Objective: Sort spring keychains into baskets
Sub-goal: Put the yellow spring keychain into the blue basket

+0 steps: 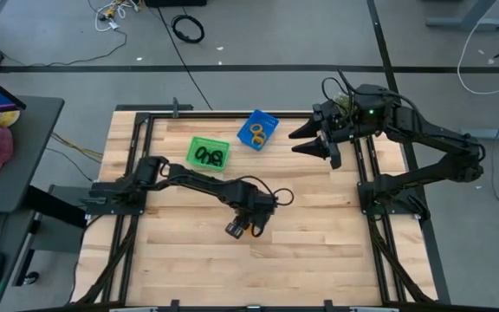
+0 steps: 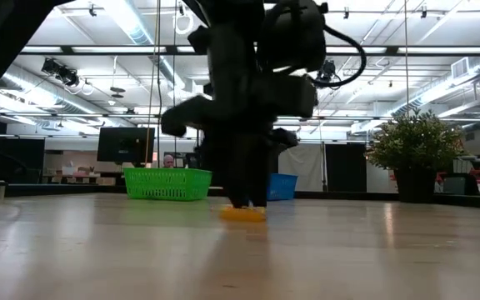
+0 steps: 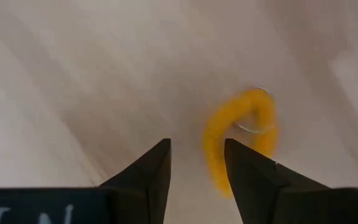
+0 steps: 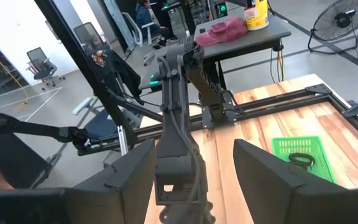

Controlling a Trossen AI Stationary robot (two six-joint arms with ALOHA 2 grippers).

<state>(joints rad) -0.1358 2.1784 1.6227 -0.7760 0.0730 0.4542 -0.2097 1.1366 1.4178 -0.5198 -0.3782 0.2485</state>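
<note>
The left hand (image 1: 248, 227) is low over the middle of the wooden surface (image 1: 319, 251), its fingers (image 3: 148, 177) parted and holding nothing. An orange spring keychain (image 3: 241, 134) lies flat on the wood just beside one fingertip, with bare boards all around it. Toward the far edge sit the green basket (image 1: 208, 153), holding black keychains, and the blue basket (image 1: 258, 128), holding orange ones. The right hand (image 1: 319, 143) hangs spread and empty near the far right edge.
</note>
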